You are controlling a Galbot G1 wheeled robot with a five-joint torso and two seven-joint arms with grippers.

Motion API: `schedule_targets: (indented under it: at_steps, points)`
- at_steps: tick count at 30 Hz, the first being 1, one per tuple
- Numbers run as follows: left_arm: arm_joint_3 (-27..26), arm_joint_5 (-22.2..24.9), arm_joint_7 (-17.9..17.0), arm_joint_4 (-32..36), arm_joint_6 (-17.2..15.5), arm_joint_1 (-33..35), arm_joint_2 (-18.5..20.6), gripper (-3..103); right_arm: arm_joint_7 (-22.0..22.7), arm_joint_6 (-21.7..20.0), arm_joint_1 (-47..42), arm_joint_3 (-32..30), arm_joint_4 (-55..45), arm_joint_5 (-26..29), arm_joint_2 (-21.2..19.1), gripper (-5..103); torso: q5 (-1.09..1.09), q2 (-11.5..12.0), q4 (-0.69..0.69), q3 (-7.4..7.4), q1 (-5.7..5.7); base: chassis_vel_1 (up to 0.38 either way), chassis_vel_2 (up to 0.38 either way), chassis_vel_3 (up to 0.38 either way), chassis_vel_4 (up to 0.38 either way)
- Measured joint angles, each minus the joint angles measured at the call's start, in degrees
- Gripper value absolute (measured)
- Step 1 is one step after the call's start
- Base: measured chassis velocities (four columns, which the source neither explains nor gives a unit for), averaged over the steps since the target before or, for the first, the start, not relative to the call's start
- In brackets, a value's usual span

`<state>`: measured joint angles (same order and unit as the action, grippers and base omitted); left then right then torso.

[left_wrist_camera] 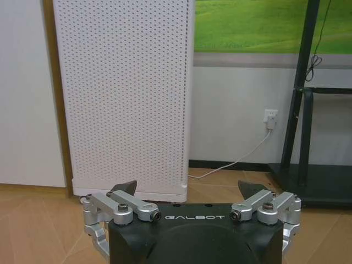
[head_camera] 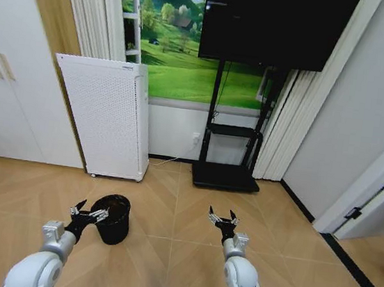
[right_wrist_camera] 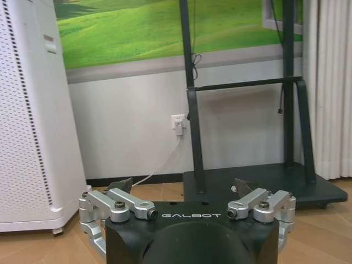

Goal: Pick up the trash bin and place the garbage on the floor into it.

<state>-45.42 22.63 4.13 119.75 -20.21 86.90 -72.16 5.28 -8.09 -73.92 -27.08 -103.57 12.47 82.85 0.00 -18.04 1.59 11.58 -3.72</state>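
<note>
**Both claws spread, bin below and beyond the left claw**

On the left of the head view, the left gripper (head_camera: 88, 212) is held low over the floor (head_camera: 170, 204), fingers spread apart, above and short of the trash bin (head_camera: 113, 219). No finger touches the mesh. The bin stands upright on the parquet, in front of the white perforated cabinet (head_camera: 108, 116) and well apart from it.

The left wrist view has no bin in it. It looks past the parted fingers of the left gripper (left_wrist_camera: 188, 192) at the cabinet, with a wall socket (left_wrist_camera: 270, 117) and white cable (left_wrist_camera: 236, 160) beside it.

Further right in the head view, the right gripper (head_camera: 222, 219) hovers over bare parquet, fingers also spread and holding nothing. Its own wrist view shows the right gripper (right_wrist_camera: 182, 188) facing the black TV stand (right_wrist_camera: 247, 181), whose screen (head_camera: 273, 24) appears in the head view.
</note>
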Motion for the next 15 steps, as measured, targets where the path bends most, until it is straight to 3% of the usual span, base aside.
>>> schedule_targets:
  at_steps: [15]
  points:
    - [0.8, -2.7, -0.7, -0.1, -2.3, -0.9, -0.2, 100, -0.3, 0.5, 0.0, -0.3, 0.7, 0.0, -0.5, 100, 0.00, -2.8, -0.01, 1.87, -0.92, 0.024, 0.022, 0.024, 0.025]
